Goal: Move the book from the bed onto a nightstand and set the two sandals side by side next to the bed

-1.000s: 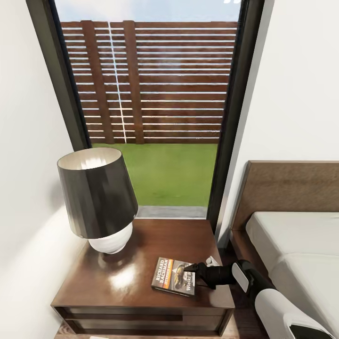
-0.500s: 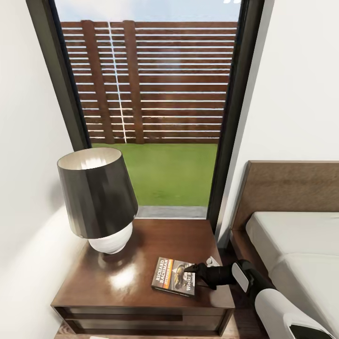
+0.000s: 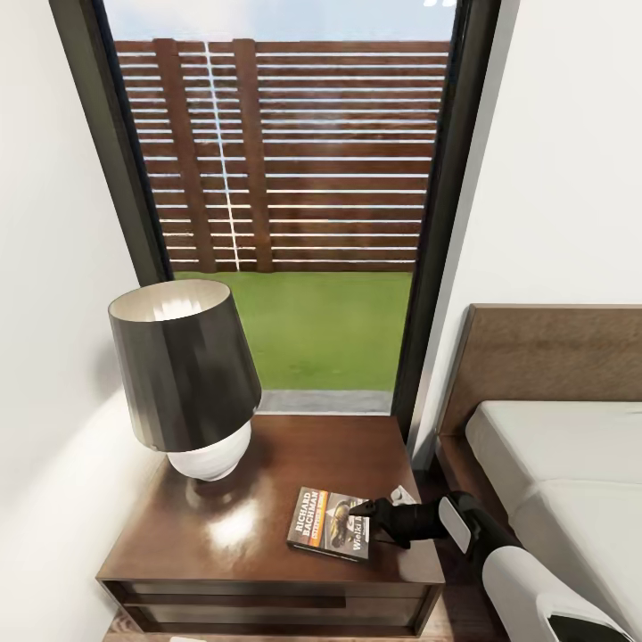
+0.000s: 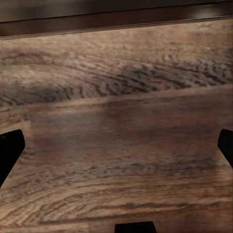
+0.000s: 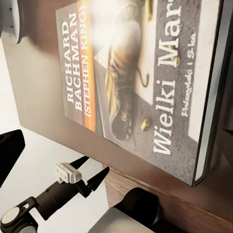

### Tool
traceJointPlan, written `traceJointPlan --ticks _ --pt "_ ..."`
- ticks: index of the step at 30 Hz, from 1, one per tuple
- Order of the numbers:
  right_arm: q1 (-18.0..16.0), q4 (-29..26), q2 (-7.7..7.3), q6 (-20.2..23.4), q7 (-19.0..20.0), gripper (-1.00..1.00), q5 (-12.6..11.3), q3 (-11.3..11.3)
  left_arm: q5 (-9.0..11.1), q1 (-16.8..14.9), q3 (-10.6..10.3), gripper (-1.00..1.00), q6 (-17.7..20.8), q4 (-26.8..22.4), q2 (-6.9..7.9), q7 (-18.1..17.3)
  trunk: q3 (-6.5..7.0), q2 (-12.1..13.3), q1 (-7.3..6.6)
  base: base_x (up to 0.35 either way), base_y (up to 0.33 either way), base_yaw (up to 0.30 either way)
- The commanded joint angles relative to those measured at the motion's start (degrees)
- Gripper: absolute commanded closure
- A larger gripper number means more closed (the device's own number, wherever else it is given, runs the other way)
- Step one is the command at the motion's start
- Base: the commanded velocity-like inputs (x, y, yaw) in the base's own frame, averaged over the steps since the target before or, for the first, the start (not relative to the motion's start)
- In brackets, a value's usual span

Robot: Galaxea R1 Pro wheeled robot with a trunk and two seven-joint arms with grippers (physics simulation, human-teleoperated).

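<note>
The book [image 3: 330,523] lies flat on the glossy top of the nightstand [image 3: 267,455], near its front right corner. Its dark cover with the orange band and white lettering faces up and shows close in the right wrist view [image 5: 141,77]. My right gripper [image 3: 368,515] reaches in from the bed side and is open, its black fingertips [image 5: 9,155] at the book's right edge. My left gripper [image 4: 116,145] hangs open over the brown plank floor [image 4: 116,97], holding nothing. The bed [image 3: 553,464] stands to the right of the nightstand. The sandals are out of view.
A lamp [image 3: 183,374] with a dark shade and white base takes up the nightstand's back left. A white wall [image 3: 53,357] closes the left side. Behind is a tall dark-framed window [image 3: 294,178] with grass and a slatted fence. The dark headboard [image 3: 553,357] rises at the right.
</note>
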Motion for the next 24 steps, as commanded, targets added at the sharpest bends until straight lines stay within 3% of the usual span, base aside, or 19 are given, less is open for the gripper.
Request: traceJointPlan --ticks 1,14,24 --pt "-0.04 -0.03 0.05 0.29 0.14 -1.0 0.28 -0.34 0.6 -0.02 -0.44 -1.0 0.13 -0.06 0.03 -0.15 -0.05 -0.02 -0.01 0.0 0.0 0.0" --pt "-0.57 -0.22 0.84 0.28 -4.03 -1.0 0.07 -0.35 0.6 -0.02 -0.44 -1.0 0.15 -0.05 0.03 -0.15 -0.05 -0.02 -0.01 0.0 0.0 0.0" --pt "-1.01 -0.32 1.61 0.28 -5.14 -1.0 0.04 -0.35 0.6 -0.02 -0.44 -1.0 0.17 -0.05 0.03 -0.15 -0.05 -0.02 -0.01 0.0 0.0 0.0"
